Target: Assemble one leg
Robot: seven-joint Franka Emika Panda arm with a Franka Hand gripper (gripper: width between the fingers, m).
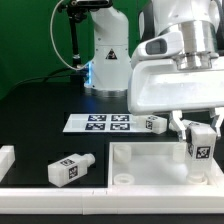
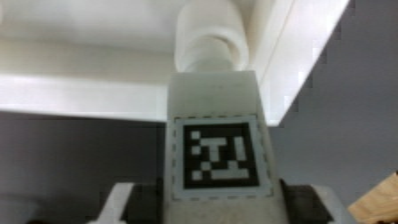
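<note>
My gripper [image 1: 198, 140] is shut on a white leg [image 1: 199, 151] with a black-and-white tag and holds it upright over the right part of the large flat white panel [image 1: 150, 165]. In the wrist view the held leg [image 2: 217, 130] fills the middle, its narrower peg end [image 2: 217, 45] pointing at the panel [image 2: 89, 70]; the dark finger pads [image 2: 306, 200] press its sides. A second leg [image 1: 69, 169] lies on the black table at the exterior view's left. A third leg [image 1: 153, 124] lies behind the panel, partly hidden by my gripper body.
The marker board [image 1: 98, 123] lies flat behind the panel. A white block [image 1: 5, 160] sits at the exterior view's left edge. A white robot base [image 1: 108, 55] and a black stand [image 1: 72, 35] are at the back.
</note>
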